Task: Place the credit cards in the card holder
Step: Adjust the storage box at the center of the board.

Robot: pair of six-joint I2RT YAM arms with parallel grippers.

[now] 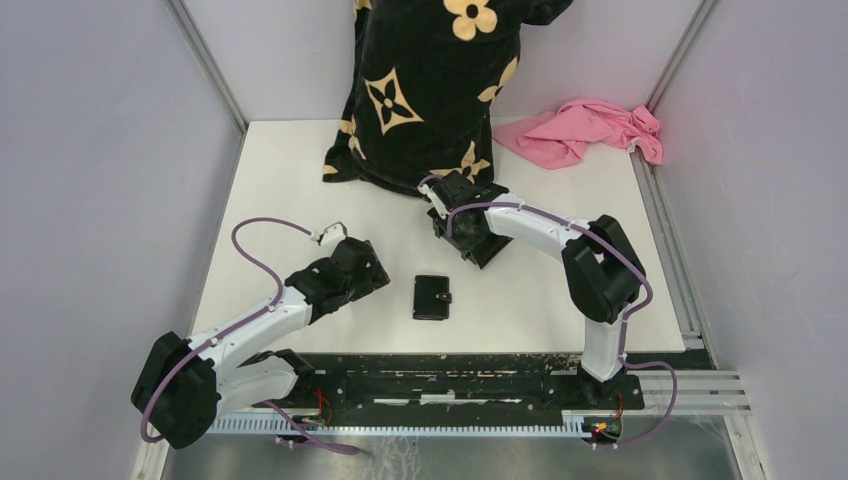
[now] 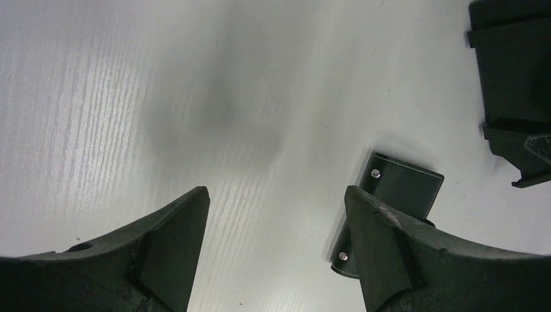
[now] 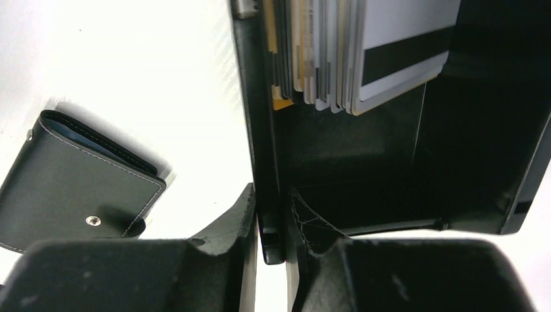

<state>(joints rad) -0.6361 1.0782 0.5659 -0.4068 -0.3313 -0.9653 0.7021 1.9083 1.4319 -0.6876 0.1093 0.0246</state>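
Just right of my left claw, spread and empty, the closed card holder lies flat, nearer this arm. My right claw pinches the tray wall, with the credit cards upright inside.

The top view looks steeply down from above and behind the arm bases, far enough off to take in the whole white table, both arms and the side walls. The left wrist view hangs close over the table, facing down and forward between its two spread jaws. The right wrist view is nearer still, almost against the wall of a black tray, its jaws at the bottom edge. All three share the closed card holder and the table around it.
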